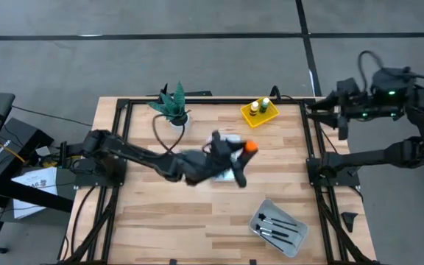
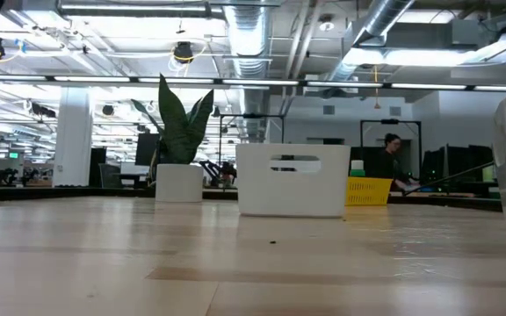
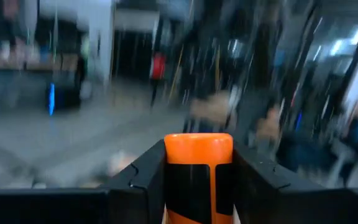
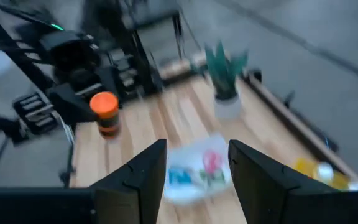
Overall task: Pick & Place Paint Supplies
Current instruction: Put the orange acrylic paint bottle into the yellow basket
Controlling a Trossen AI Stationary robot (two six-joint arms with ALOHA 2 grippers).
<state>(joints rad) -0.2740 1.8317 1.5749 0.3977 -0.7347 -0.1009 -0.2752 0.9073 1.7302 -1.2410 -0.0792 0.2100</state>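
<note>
An orange paint bottle [image 1: 250, 146] with an orange cap hangs above the middle of the table, over the white tray [image 2: 292, 180]. My left gripper [image 1: 243, 151] is shut on it, reaching in from the table's left. The right wrist view shows the bottle [image 4: 105, 112] upright in the air, and small scissors with coloured handles [image 4: 211, 163] lying in the white tray. My right gripper [image 4: 194, 168] is open and holds nothing, high up beyond the table's right edge [image 1: 322, 112]. Neither gripper shows in the low view. My left gripper pinches the bottle's dark-labelled body [image 3: 197, 186], below the cap, between its two fingers [image 3: 145, 177]. The fingers reach in about level from the table's left. The bottle stands upright in the hold, its cap [image 3: 199, 148] above the fingers, lifted clear of tray and table.
A yellow tray [image 1: 269, 115] with small bottles stands at the far right. A potted plant [image 1: 171, 107] stands at the far left of middle. A grey tray [image 1: 294, 237] with dark brushes lies near the front right. Bare wood lies at the front left.
</note>
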